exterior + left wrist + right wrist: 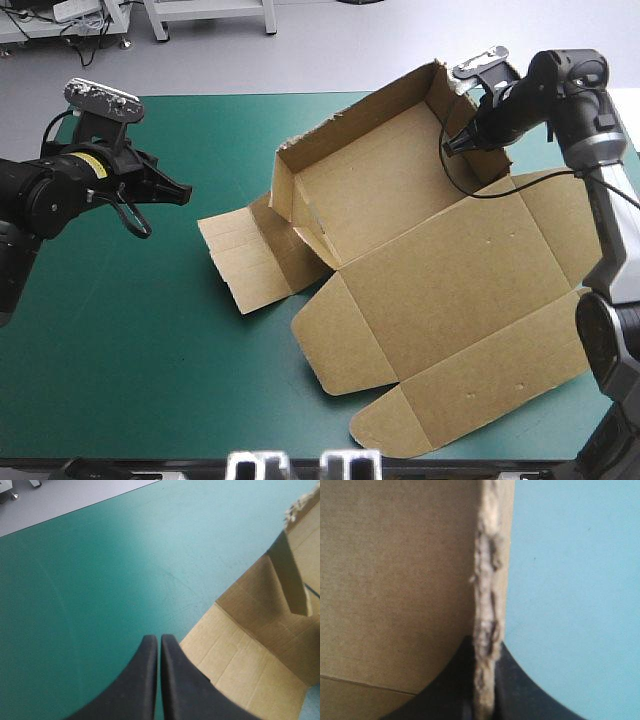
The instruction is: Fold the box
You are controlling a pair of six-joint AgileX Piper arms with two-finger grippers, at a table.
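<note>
The brown box [430, 260] lies mid-table, half formed: far walls raised, the wide lid panel [480, 300] flat toward the front, a flap [245, 260] spread flat on its left. My right gripper [452, 145] is at the far right wall, shut on its cut edge [487, 605], which runs up between the black fingers [455, 680]. My left gripper [183, 192] hovers over the teal-green cover left of the box, fingers [145, 680] shut in a point, holding nothing. Ahead of it and to one side I see the flat flap [250, 665] and a raised wall [285, 575].
Bare teal-green cover [130, 340] stretches left and front-left of the box. The lid's front flaps [400, 425] reach close to the table's near edge. The far table edge [250, 95] lies just beyond the box's raised back corner.
</note>
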